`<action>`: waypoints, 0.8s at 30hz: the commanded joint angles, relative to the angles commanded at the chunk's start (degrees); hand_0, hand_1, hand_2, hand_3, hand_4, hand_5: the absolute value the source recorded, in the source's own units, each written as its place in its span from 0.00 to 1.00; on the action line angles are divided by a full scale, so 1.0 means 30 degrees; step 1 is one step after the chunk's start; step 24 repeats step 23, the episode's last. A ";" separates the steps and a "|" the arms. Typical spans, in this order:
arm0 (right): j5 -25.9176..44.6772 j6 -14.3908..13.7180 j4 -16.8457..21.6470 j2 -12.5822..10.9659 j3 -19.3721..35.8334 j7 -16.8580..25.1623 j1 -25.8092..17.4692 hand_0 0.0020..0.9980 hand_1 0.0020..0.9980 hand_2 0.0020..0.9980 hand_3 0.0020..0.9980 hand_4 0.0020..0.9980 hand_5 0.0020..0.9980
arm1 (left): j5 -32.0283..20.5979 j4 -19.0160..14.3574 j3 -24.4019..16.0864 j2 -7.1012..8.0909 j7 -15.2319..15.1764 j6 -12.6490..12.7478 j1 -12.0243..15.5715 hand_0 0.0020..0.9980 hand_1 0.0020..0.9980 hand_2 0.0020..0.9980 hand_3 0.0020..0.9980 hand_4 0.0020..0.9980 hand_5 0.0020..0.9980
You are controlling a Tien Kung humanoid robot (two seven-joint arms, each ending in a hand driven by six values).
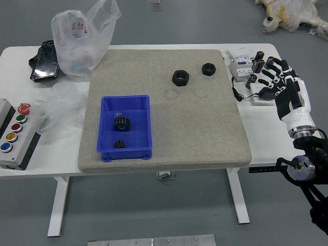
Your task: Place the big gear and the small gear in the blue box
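right hand: [288, 84] fingers spread, gripping nothing, over table's right edge
near hand: white boxes [242, 70], black cable [236, 93]
nuts: two black hex nuts [180, 78], far part of beige mat [205, 118], apart
blue box: [124, 153] left part of mat
big gear: [122, 123] inside blue box
small gear: [119, 144] inside blue box, nearer table's front edge than big gear
far left: plastic bag [79, 46], black packet [46, 64]
near left: push-button panel [20, 146]

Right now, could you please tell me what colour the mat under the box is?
Greyish beige, in the head view.
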 joint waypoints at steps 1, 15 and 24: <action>0.0044 0.0034 0.0028 0.0025 0.0072 0.0006 -0.0044 0.54 0.66 0.69 0.68 0.84 0.56 | -0.0013 -0.0006 -0.0006 -0.0027 0.0023 -0.0010 0.0006 0.74 0.57 0.55 0.78 0.75 0.62; 0.0360 0.0201 0.0155 0.0155 0.0311 0.0026 -0.0156 0.55 0.66 0.69 0.68 0.84 0.60 | -0.0465 0.0030 0.0389 -0.0018 -0.0157 0.0077 -0.0150 0.73 0.53 0.50 0.77 0.75 0.63; 0.0393 0.0251 0.0313 0.0062 0.0773 0.0069 -0.0199 0.56 0.66 0.69 0.67 0.83 0.60 | -0.0403 0.0041 0.0298 -0.0073 -0.0148 0.0090 -0.0182 0.73 0.52 0.49 0.77 0.76 0.63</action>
